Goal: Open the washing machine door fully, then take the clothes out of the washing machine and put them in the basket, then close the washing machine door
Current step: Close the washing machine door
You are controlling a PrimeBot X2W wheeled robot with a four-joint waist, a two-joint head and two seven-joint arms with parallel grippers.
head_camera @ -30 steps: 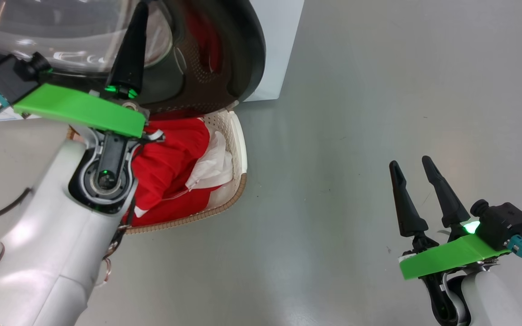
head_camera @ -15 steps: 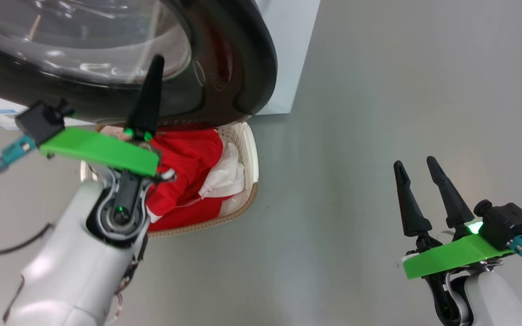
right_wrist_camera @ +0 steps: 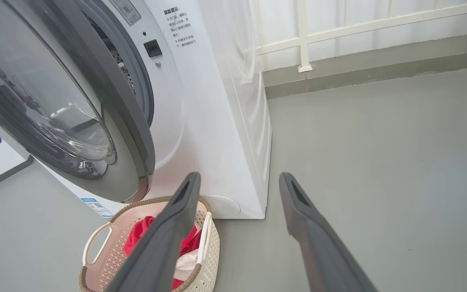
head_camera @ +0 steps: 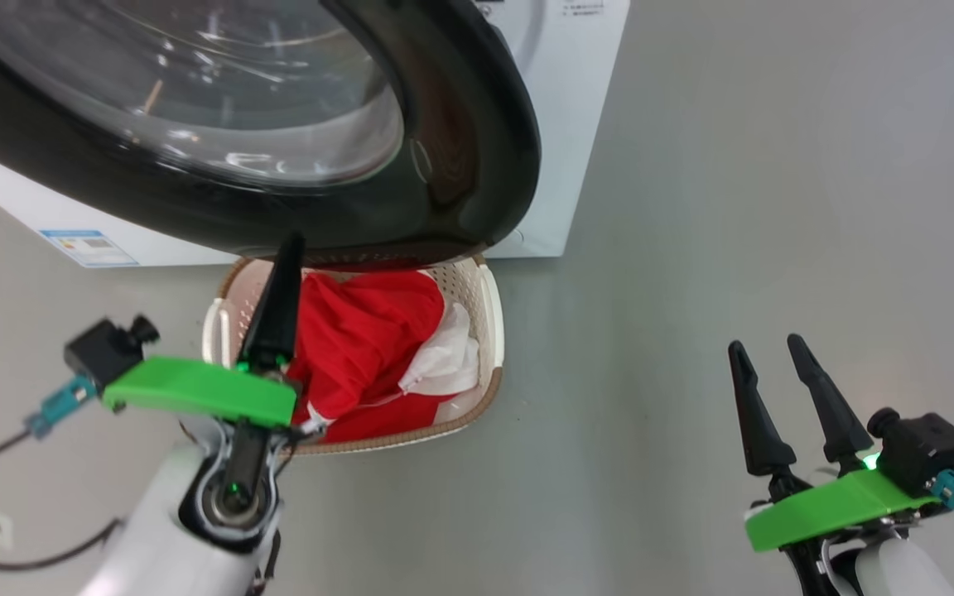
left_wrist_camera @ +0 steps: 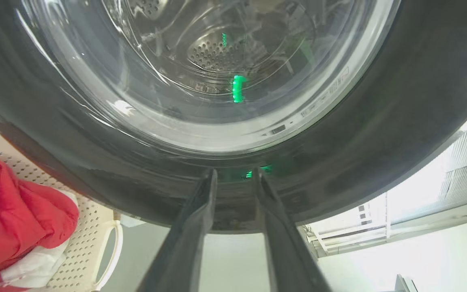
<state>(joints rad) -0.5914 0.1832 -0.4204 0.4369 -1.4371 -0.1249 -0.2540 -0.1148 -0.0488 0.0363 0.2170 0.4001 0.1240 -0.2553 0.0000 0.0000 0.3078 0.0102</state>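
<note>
The left gripper sits over the left part of the basket, tips raised to the underside of the washing machine door. In the left wrist view its fingers stand slightly parted with nothing between them. Contact with the door rim cannot be confirmed.

The door stands open, swung out from the washing machine and overhanging the basket's far rim.

Assessment:
- It is a rigid, fairly heavy hinged panel that should swing under a steady push and need a firm press to latch.
- The glossy rim is likely slippery, so a pinch would be unreliable.
- A flat push on the black rim, at the edge farthest from the hinge, is the preferred contact.
- The glass bowl is the fragile part and should take no load.
- The hinge side is not made out.

In appearance the door is a wide glossy black ring round a bulging clear window with strong reflections.

The clothes lie inside the basket, bright red with a white piece toward its right wall, heaped to about rim level. The removal step appears complete, leaving the door to be closed.

The basket has cream perforated walls and a brown woven-look rim. It sits on the floor directly before the machine.

The right gripper is well to the basket's right, high above the floor. Its fingers are spread wide and hold nothing.
</note>
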